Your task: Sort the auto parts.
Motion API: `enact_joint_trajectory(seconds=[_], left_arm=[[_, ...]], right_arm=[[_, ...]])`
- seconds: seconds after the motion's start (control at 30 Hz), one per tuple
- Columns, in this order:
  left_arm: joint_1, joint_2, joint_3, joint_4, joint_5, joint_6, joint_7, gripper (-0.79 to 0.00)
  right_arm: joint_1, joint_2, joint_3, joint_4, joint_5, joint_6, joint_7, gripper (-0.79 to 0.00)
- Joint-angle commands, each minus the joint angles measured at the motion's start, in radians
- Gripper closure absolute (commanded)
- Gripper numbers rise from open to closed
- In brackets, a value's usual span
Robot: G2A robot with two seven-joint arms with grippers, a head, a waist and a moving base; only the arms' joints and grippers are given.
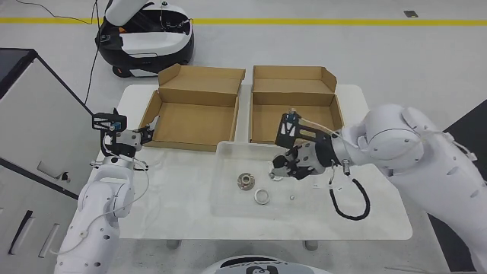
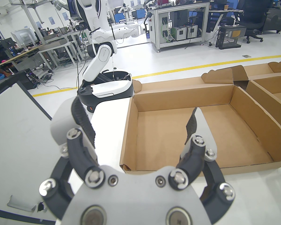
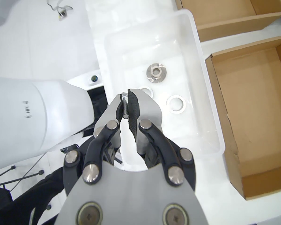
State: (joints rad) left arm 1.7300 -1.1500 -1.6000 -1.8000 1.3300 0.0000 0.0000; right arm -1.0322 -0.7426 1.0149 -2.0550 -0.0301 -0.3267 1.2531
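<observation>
One bolt [image 3: 125, 106] is pinched lengthwise between the pads of the right gripper [image 3: 125, 94], over the right half of the bin [image 3: 196, 38]. It appears to be lifted clear of the bin floor, probably so it can be carried out for sorting. Left in the bin are a flange [image 3: 156, 72], two rings [image 3: 177, 103] and a small nut-like part, lying flat and apart.

The right box [image 3: 248, 108] sits just behind the bin. Judged route: up over the bin's far rim and the box's front wall, with open floor beyond.

The left gripper [image 2: 135, 106] is spread and empty, at the front left corner of the left box [image 2: 182, 129]. It is well apart from the bin and out of the right arm's way.
</observation>
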Motion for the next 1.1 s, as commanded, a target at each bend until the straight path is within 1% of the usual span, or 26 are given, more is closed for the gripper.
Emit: enact_joint_trajectory(seconds=[0.0,0.13,0.27,0.43,0.6,0.77,1.07], left_arm=[[0.000,0.000,0.000,0.000,0.000,0.000,0.000,-0.785],[0.000,0.000,0.000,0.000,0.000,0.000,0.000,-0.785],[0.000,0.000,0.000,0.000,0.000,0.000,0.000,-0.785],[0.000,0.000,0.000,0.000,0.000,0.000,0.000,-0.785],[0.000,0.000,0.000,0.000,0.000,0.000,0.000,-0.785],[0.000,0.000,0.000,0.000,0.000,0.000,0.000,-0.785],[0.000,0.000,0.000,0.000,0.000,0.000,0.000,-0.785]], right_arm=[[-0.029,0.011,0.062,0.014,0.113,-0.038,0.004,0.000],[-0.089,0.031,0.164,0.035,0.275,-0.098,0.037,0.000],[-0.141,0.046,0.242,0.048,0.404,-0.138,0.086,0.000],[-0.176,0.057,0.294,0.052,0.543,-0.136,0.104,0.000],[-0.172,0.060,0.308,0.063,0.663,-0.138,0.103,0.000],[-0.142,0.056,0.291,0.079,0.765,-0.132,0.108,0.000],[-0.070,0.029,0.234,0.118,0.977,-0.093,0.147,0.000]])
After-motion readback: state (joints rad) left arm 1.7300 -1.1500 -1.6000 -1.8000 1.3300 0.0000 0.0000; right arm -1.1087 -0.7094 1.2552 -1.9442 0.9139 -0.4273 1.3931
